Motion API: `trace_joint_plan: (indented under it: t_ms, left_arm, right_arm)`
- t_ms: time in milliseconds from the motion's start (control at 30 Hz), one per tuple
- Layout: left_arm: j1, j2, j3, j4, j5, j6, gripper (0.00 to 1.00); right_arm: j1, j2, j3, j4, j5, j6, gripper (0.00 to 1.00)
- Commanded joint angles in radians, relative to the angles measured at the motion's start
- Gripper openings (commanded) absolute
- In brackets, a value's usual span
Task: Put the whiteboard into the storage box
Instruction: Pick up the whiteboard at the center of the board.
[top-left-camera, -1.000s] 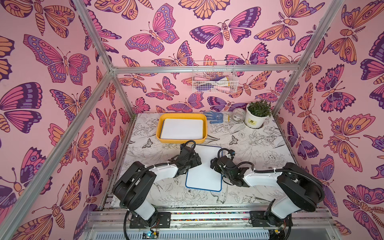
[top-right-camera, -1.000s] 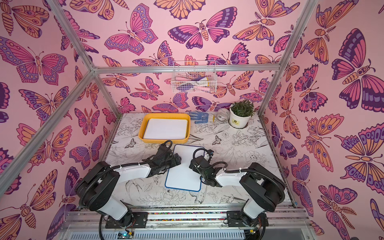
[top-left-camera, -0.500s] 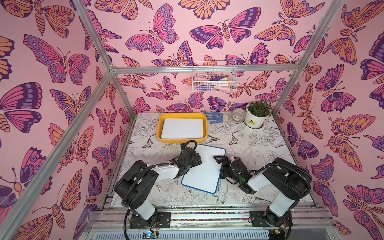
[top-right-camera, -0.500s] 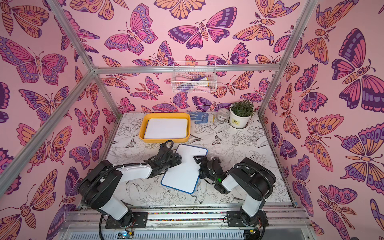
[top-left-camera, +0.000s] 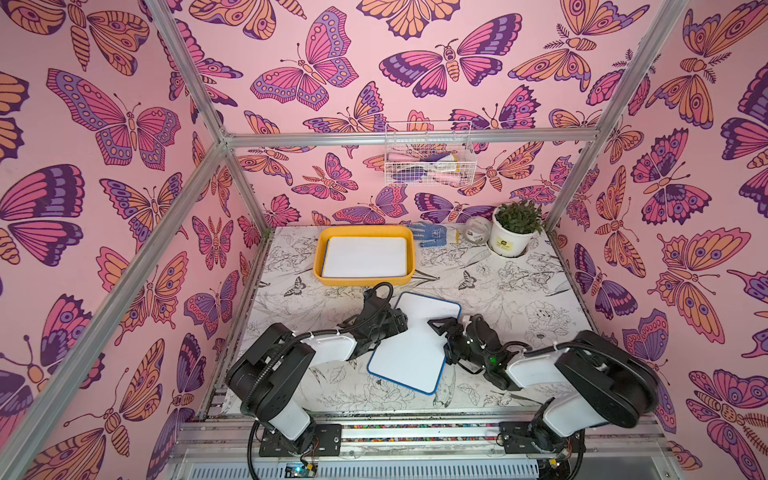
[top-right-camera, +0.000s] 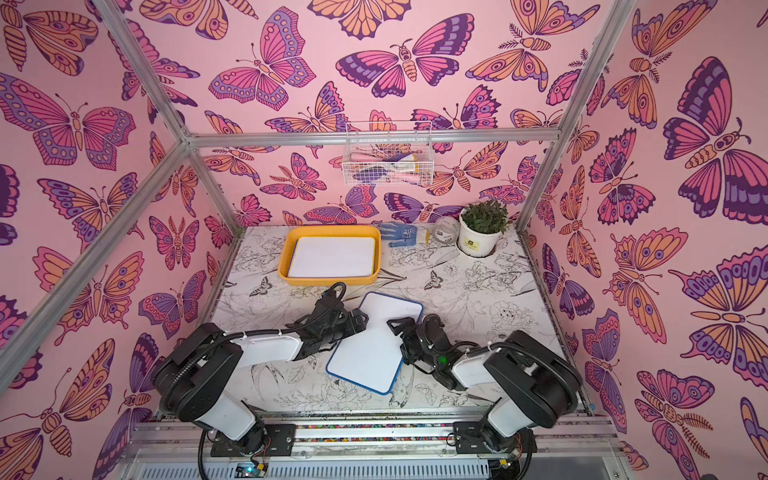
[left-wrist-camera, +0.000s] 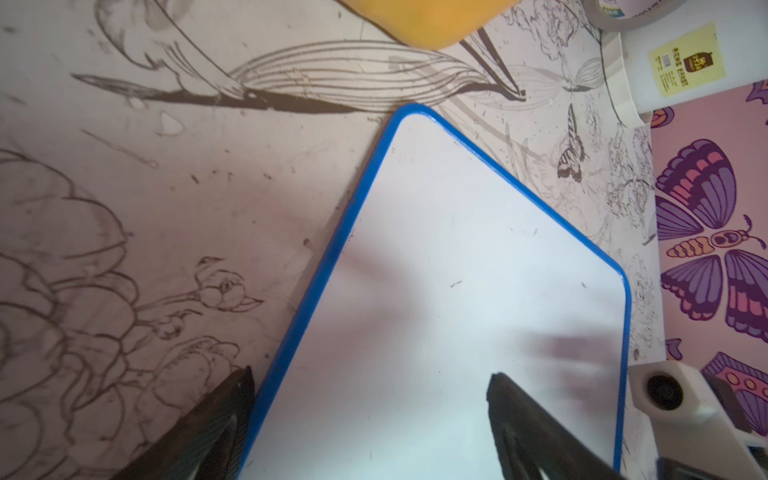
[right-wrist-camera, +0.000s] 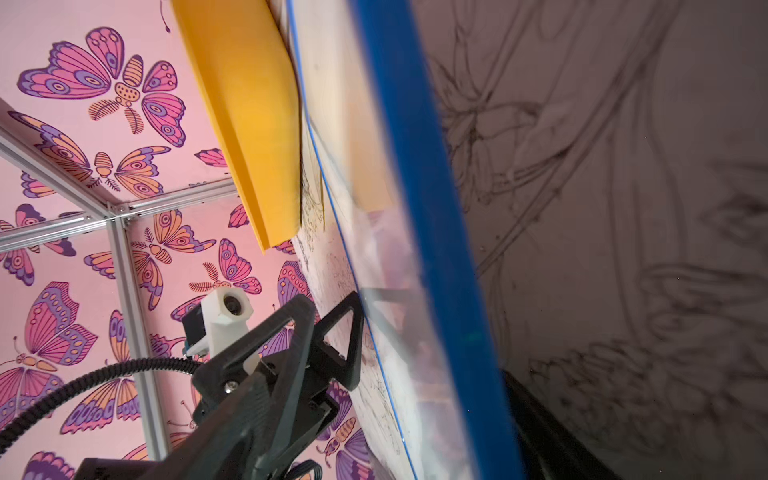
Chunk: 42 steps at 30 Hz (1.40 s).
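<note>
Both hands open: left hand (left-wrist-camera: 372, 374) straddles whiteboard (top-left-camera: 415, 349) edge, right hand (top-left-camera: 440, 332) jaws astride opposite edge.

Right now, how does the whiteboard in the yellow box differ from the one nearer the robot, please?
The far whiteboard lies inside the yellow box, square with it; the near whiteboard is outside, askew. The near whiteboard's blue border is bold; the far whiteboard's barely shows. Both are white, round-cornered.

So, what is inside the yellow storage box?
One whiteboard lies flat inside the storage box, almost filling it, blue edge showing along one side. Whatever is under that board, including the box floor, is covered.
</note>
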<state>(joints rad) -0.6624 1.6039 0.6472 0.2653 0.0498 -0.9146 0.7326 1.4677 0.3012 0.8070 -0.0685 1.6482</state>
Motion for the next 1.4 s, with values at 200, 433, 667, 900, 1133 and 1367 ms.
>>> trace_joint_plan:
  t_ms: [200,433,667,900,1133,1367]
  left_arm:
    - [-0.029,0.059,-0.058,-0.218,0.165,-0.065,0.9]
    - [-0.029,0.06,-0.055,-0.219,0.165,-0.068,0.9]
    - [-0.028,0.048,-0.049,-0.222,0.17,-0.072,0.9]
    - [-0.028,0.027,-0.04,-0.228,0.188,-0.077,0.9]
    - [-0.028,-0.111,-0.064,-0.232,0.199,-0.138,0.89]
    - [-0.024,-0.321,-0.105,-0.284,0.153,-0.219,0.89]
  right_arm:
    - [-0.001,-0.231,0.001,-0.19,0.119,-0.115,0.71]
    - [0.002,-0.261,-0.022,-0.217,0.131,-0.117,0.48]
    - [0.007,-0.286,-0.028,-0.259,0.139,-0.143,0.24]
    - [0.01,-0.36,-0.04,-0.328,0.178,-0.191,0.16]
    - [0.01,-0.497,-0.029,-0.44,0.234,-0.241,0.04]
    - [0.01,-0.672,0.025,-0.624,0.313,-0.358,0.0]
